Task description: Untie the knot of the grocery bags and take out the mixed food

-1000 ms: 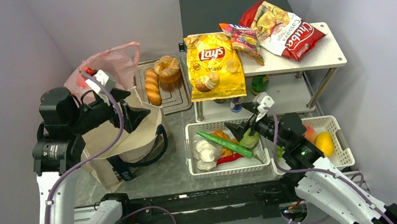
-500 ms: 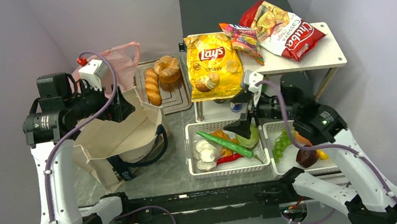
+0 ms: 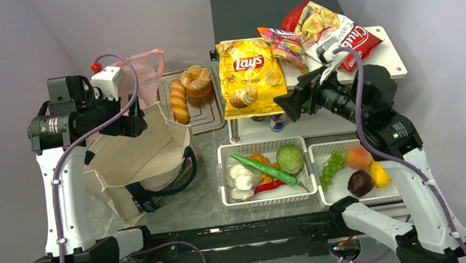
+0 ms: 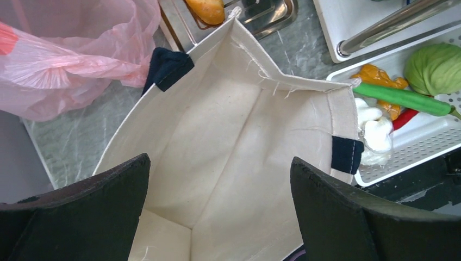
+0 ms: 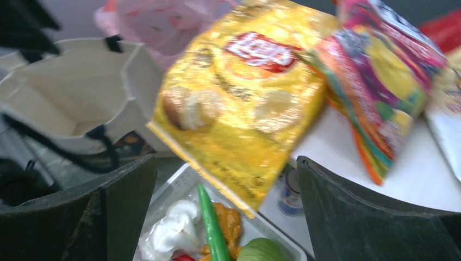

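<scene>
The beige tote stands on the left of the table with its mouth wide open, its pale lining showing down to the bottom fold in the left wrist view. The crumpled pink plastic bag lies just behind it, beside a metal tray that carries the ring-shaped bun and a baguette. The left gripper hovers over the tote's mouth, jaws spread wide and holding nothing

On the white shelf the yellow Lay's bag hangs over the front edge, with the small pink snack bag and a red Cassava chips bag to its right. The right gripper is raised in front of the Lay's bag's lower corner, jaws fully apart, gripping nothing

Below the shelf, one white basket holds garlic, the long green vegetable and the cabbage; the basket beside it holds green grapes and the dark red fruit
</scene>
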Tool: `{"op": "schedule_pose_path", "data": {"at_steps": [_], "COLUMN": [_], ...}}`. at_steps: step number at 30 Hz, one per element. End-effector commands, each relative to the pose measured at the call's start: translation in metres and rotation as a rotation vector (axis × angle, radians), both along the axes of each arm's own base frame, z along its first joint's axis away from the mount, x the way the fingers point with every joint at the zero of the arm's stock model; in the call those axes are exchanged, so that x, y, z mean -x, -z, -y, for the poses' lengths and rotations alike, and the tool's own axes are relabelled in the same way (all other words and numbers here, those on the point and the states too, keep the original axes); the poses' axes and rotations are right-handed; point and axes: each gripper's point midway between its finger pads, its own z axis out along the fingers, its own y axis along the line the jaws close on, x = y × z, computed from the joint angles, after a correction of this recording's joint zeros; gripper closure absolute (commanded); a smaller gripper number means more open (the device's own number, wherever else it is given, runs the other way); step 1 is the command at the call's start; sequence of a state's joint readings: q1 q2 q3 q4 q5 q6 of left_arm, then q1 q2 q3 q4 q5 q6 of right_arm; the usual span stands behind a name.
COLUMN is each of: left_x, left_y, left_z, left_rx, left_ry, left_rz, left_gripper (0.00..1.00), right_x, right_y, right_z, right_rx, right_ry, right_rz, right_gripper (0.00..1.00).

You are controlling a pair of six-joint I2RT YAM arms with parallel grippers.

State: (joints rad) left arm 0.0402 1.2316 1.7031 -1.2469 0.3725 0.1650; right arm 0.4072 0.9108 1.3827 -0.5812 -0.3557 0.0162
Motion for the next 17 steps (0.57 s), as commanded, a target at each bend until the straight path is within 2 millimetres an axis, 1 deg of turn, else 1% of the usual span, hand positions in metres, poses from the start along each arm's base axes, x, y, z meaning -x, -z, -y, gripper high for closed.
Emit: {"op": "schedule_pose_path", "data": {"at_steps": [1, 5, 7, 11, 17], "left_x": [0.003, 0.007, 0.007, 0.004, 0.000], "left_y": [-0.011, -0.009, -0.009, -0.010, -0.018], "left_z": [-0.009, -0.002, -0.001, -0.004, 0.000], "left_rx": [-0.055, -0.030, -0.032, -0.044, -0.026], "left_ry": [-0.011, 0.026, 0.031, 0.029, 0.045], "left_rz": [0.052, 0.048, 0.050, 0.050, 0.072], "left_gripper": [0.01, 0.01, 0.01, 0.01, 0.01], "right_x": [-0.028, -0.035, -0.034, -0.030, -0.025], "right_y": [-0.009, -0.005, -0.003, 0.003, 0.003], "right_z": [0.028, 0.051, 0.056, 0.059, 0.060], "right_rx": [-0.125, -0.163, -0.160, -0.156, -0.156], "right_ry": [0.171, 0.248, 0.258, 0.258, 0.251], "right_rz": [-0.020, -0.030, -0.023, -0.037, -0.035], "right_gripper": [0.00, 0.00, 0.00, 0.00, 0.00]}}
